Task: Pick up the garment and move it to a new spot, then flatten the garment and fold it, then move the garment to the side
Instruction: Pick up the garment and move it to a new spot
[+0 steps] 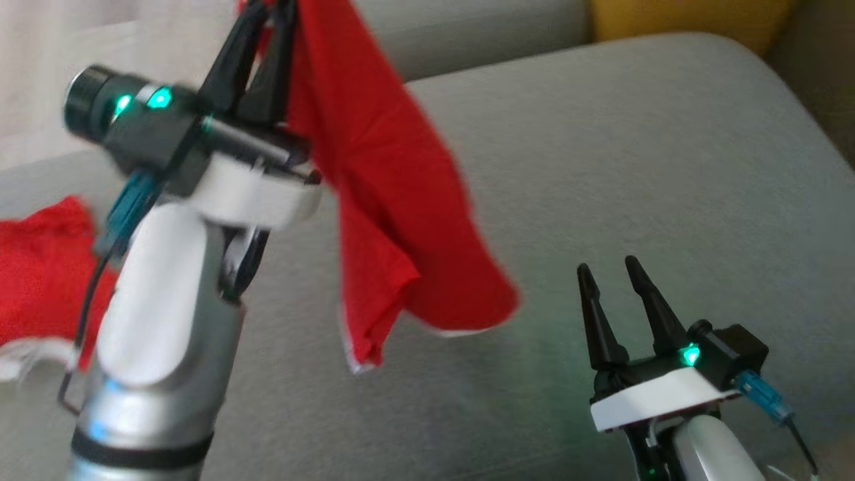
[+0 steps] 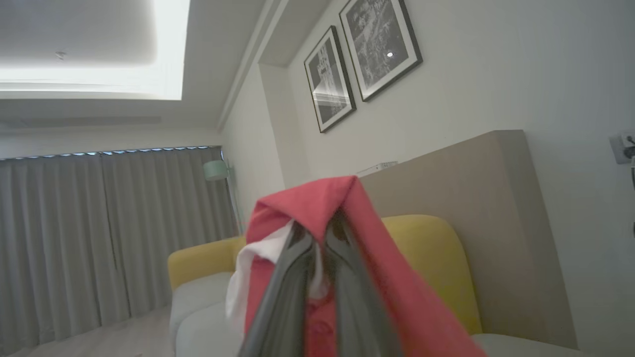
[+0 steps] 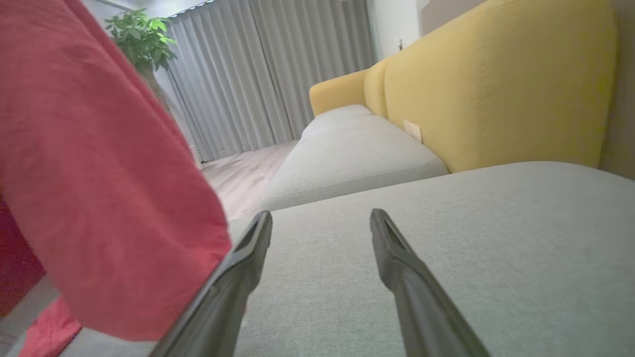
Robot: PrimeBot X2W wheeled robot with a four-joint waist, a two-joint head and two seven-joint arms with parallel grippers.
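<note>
The red garment (image 1: 387, 174) hung bunched and doubled over itself above the grey sofa cushion (image 1: 634, 153). My left tool (image 1: 264, 27) was clamped shut on a bit near its top. My right tool (image 1: 608, 264) sat low over the cushion, fingers spread wide, holding nothing, just beside its lower edge. My worry: only 1 small pinch carried everything, so a quick swing might've tugged it loose, or it'd land crumpled. More red cloth (image 1: 40, 267) lay far left; couldn't tell if it was the same piece.
</note>
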